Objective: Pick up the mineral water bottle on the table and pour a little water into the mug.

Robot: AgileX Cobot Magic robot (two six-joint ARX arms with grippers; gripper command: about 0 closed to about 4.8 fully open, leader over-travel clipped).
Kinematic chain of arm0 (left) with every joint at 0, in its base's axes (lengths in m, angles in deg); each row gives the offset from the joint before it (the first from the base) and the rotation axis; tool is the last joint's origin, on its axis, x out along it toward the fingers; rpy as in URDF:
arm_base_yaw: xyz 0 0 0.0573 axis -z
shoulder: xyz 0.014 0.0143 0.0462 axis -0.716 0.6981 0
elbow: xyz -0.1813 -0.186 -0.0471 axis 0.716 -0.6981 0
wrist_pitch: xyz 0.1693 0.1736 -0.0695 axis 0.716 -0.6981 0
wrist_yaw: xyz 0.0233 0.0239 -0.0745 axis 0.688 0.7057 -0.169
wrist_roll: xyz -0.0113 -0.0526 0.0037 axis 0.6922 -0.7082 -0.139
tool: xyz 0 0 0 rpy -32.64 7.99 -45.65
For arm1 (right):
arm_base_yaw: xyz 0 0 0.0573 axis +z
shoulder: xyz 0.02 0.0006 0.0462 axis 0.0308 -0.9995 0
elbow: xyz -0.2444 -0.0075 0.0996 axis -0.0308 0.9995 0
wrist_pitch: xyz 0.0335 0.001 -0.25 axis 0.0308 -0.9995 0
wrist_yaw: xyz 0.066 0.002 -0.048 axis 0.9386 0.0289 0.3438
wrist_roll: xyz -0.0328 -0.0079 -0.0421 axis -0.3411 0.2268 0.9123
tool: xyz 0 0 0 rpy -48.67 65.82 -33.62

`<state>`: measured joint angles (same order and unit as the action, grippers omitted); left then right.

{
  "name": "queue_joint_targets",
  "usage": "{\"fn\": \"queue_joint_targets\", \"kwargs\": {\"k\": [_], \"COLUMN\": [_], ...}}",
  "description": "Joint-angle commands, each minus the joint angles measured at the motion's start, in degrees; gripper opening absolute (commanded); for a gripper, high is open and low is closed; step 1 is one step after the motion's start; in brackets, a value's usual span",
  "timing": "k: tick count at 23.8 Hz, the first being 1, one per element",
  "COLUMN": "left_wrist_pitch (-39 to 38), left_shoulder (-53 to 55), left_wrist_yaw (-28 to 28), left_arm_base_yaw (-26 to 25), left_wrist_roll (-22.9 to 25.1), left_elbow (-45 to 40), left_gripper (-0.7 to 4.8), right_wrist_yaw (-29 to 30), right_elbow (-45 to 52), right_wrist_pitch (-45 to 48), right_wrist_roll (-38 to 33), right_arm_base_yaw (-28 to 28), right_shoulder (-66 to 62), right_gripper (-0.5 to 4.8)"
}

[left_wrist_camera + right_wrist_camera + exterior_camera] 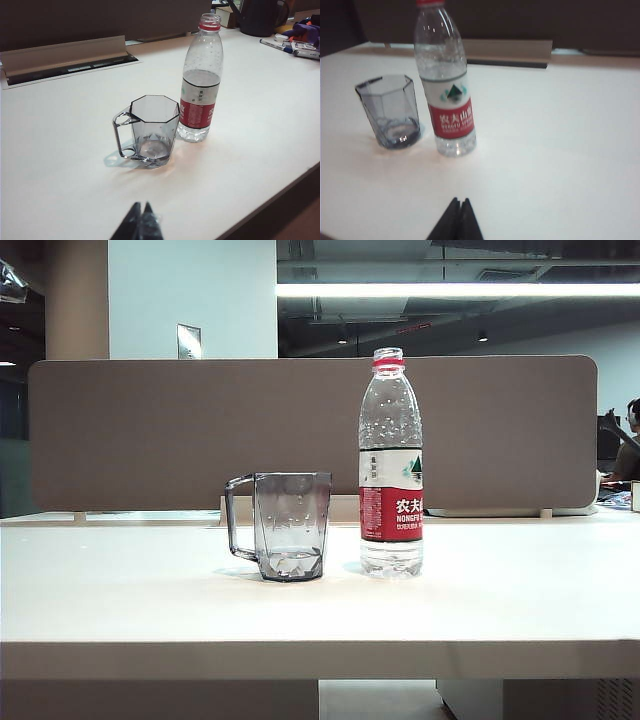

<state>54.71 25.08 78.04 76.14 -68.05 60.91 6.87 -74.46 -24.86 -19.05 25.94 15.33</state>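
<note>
I see the mineral water bottle (390,465) standing upright on the bench (120,600), just beside the mug (290,525), so pouring is easy. My left gripper (141,220) and right gripper (458,217) hang back, jaws pressed together, holding nothing.

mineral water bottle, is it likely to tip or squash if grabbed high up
The mineral water bottle stands tall on a narrow base with no cap on, so a high push would probably tip it and spill. Its thin clear wall likely dents under a squeeze. Water fills it about two-thirds, so it is probably fairly heavy.
</note>
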Motion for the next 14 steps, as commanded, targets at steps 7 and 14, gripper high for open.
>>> {"fn": "queue_joint_targets", "kwargs": {"k": [7, 14], "left_wrist_pitch": [0.8, 0.7], "left_shoulder": [0.0, 0.0], "left_wrist_yaw": [0.0, 0.0], "left_arm_base_yaw": [0.0, 0.0], "left_wrist_roll": [0.4, 0.4], "left_elbow": [0.1, 0.1], "left_gripper": [-0.05, -0.05], "right_wrist_yaw": [1.3, 2.7], "right_elbow": [0.4, 0.5], "right_wrist_pitch": [-11.4, -11.5], "right_wrist_roll": [-3.1, -3.1], "right_arm_base_yaw": [0.0, -0.5], "right_shoulder": [4.4, 3.0], "right_gripper": [-0.05, -0.05]}}
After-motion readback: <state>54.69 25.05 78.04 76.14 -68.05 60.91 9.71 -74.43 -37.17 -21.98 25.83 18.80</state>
